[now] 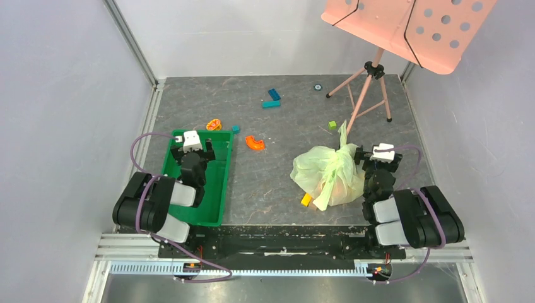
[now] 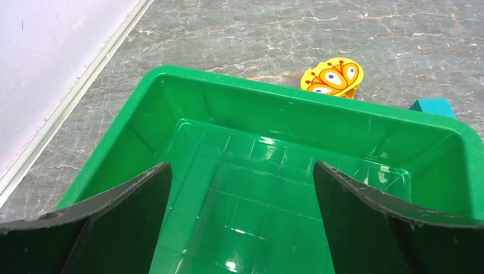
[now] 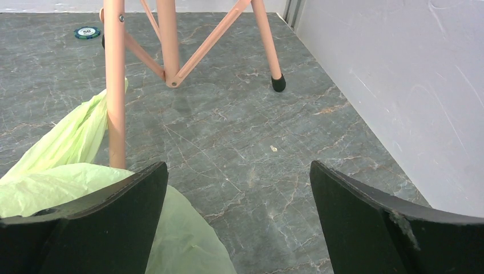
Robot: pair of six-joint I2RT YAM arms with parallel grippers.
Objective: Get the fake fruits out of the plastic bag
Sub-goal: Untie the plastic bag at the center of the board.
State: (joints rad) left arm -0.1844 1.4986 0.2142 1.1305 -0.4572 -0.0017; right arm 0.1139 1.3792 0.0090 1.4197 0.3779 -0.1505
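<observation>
The pale green plastic bag (image 1: 328, 169) lies bunched on the table at the right, its handle pointing up along a stand leg. It also shows at the lower left of the right wrist view (image 3: 63, 171). The fake fruits are hidden inside it; only an orange tint (image 1: 344, 183) shows through. My right gripper (image 1: 378, 158) is open and empty just right of the bag, its left finger (image 3: 114, 217) over the bag's edge. My left gripper (image 1: 192, 150) is open and empty over the rigid green tray (image 1: 217, 189), whose floor is bare in the left wrist view (image 2: 188, 97).
A pink music stand (image 1: 372, 69) stands behind the bag, with legs close to it (image 3: 115, 85). Loose pieces lie about: a flat orange curved piece (image 1: 254, 143), a yellow-orange patterned piece (image 1: 214, 124), teal blocks (image 1: 272, 99), a green block (image 1: 332, 125), a yellow block (image 1: 306, 200). Walls enclose the table.
</observation>
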